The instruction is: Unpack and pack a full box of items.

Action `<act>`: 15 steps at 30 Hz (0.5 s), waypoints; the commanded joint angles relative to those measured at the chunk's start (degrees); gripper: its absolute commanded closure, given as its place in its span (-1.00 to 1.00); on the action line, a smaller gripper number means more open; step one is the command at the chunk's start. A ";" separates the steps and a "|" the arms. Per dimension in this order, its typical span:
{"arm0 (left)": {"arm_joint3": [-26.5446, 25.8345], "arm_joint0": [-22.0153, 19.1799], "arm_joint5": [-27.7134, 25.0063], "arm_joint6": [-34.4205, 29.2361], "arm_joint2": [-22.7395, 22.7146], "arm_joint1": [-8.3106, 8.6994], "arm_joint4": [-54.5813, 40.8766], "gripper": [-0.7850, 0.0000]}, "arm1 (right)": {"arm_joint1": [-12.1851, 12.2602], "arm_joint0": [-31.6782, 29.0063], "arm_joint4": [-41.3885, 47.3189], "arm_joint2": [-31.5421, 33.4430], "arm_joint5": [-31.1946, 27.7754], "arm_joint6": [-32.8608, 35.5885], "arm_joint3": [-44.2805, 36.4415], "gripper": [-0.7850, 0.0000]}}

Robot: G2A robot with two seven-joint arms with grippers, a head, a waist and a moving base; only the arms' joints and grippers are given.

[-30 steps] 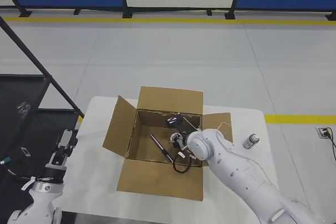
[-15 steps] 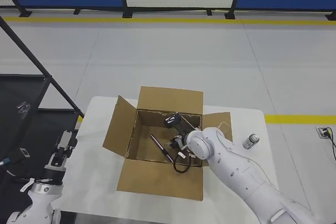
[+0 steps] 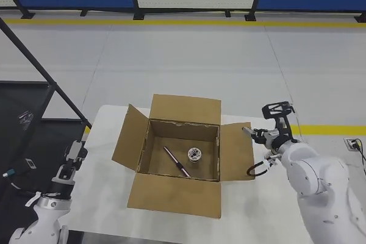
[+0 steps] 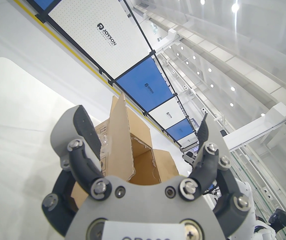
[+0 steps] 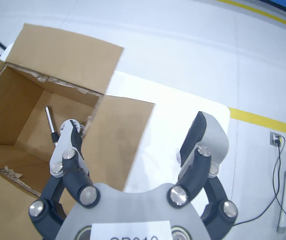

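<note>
White floor (image 3: 189, 55) with a yellow line (image 3: 332, 129) is running behind the pale surface (image 3: 107, 189) that is carrying the box (image 3: 186, 108).

A second ago the right arm was reaching down inside the box, over its contents. It is now hanging outside the box, above the surface beyond the side flap. The left arm is staying where it was, by the opposite edge of the surface.

The right gripper (image 3: 265, 121) is holding its fingers (image 5: 214, 136) wide apart, with nothing between them. The box is lying just beside these fingers, its nearest flap close to one fingertip without touching it. The left gripper (image 3: 75, 151) is also keeping its fingers (image 4: 82, 126) spread and is gripping nothing. The box is standing well apart from them, across bare surface.

The box is brown cardboard, standing upright with all four flaps folded outward and torn, ragged edges showing along its rim. Inside it, a slim metal rod (image 3: 175, 161) is lying slantwise on the bottom. A small round item (image 3: 194, 154) is sitting just beside the rod, on the side nearer the right gripper's fingers.
</note>
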 commanded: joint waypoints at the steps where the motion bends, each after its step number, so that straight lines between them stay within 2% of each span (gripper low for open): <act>1: -0.03 -0.11 0.13 -0.01 0.16 -0.01 0.16 -1.00 | 0.41 -1.95 -1.13 4.13 -0.26 0.11 0.97 -1.00; 3: -0.07 -0.21 0.27 0.01 0.39 -0.02 0.43 -1.00 | 0.72 -3.26 -2.46 6.32 0.06 0.17 3.30 -1.00; 6: -0.18 -0.44 0.57 -0.14 1.00 -0.04 1.02 -1.00 | 1.02 -3.50 -1.12 7.61 -2.46 0.27 9.23 -1.00; 15: -0.79 -1.09 1.48 -0.53 2.45 -0.06 2.80 -1.00 | 1.27 1.55 2.77 6.38 -8.50 -4.74 27.49 -1.00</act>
